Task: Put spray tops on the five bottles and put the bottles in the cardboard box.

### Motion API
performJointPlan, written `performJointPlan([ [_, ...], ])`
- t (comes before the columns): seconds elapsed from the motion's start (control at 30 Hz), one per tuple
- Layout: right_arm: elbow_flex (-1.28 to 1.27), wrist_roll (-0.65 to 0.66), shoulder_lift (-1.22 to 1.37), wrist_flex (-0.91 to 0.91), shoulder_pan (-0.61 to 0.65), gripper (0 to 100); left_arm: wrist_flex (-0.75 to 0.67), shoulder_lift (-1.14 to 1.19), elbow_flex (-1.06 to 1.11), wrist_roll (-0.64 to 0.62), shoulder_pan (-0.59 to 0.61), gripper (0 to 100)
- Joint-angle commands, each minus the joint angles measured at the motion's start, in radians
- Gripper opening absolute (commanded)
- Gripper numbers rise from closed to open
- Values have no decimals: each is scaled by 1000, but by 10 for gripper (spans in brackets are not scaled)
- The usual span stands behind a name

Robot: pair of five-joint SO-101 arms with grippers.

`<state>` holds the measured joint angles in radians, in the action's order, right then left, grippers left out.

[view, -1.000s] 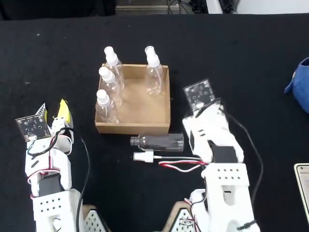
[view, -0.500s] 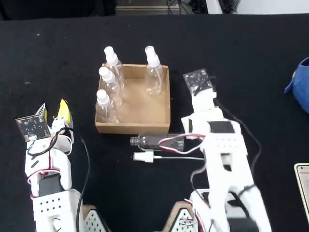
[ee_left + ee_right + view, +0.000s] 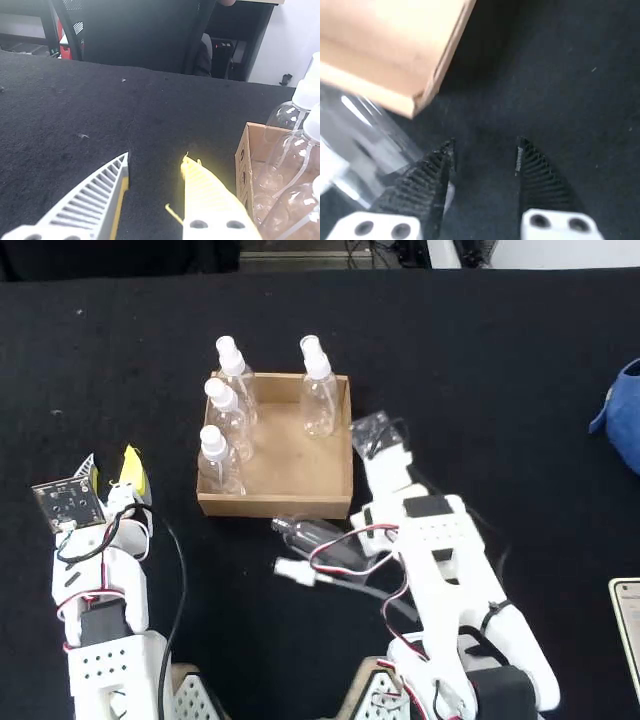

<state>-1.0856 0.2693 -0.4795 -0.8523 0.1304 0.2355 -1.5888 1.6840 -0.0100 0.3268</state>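
1. High view: fixed overhead at the near edge, looking steeply down across the black table (image 3: 500,360), whole cardboard box (image 3: 290,465) included.
2. Left wrist view: low, facing the far edge; shares the box's wall toward the left edge and the bottles (image 3: 287,150).
3. Right wrist view: very close, pointing down; seemingly shares the box's near corner.

The black table (image 3: 500,360) bears the cardboard box (image 3: 275,505); nearer lie a capless bottle (image 3: 310,532) and a spray top (image 3: 295,568); a blue object (image 3: 622,420) sits at the right edge.
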Motion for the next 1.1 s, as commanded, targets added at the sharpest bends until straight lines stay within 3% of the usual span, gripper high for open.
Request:
performJointPlan([
  [0.0,1,69,-76,-89,18,156,3,-11,24,-3,-7,30],
  [0.4,7,189,-515,-381,23,156,3,-12,24,-3,-10,30],
  [0.53,44,290,-599,-479,126,157,3,-12,24,-3,-10,30],
  [0.7,124,298,-553,-586,295,241,3,-9,24,-3,-10,30],
  [1.07,134,292,-217,-456,315,255,3,-8,24,-3,-5,30],
])
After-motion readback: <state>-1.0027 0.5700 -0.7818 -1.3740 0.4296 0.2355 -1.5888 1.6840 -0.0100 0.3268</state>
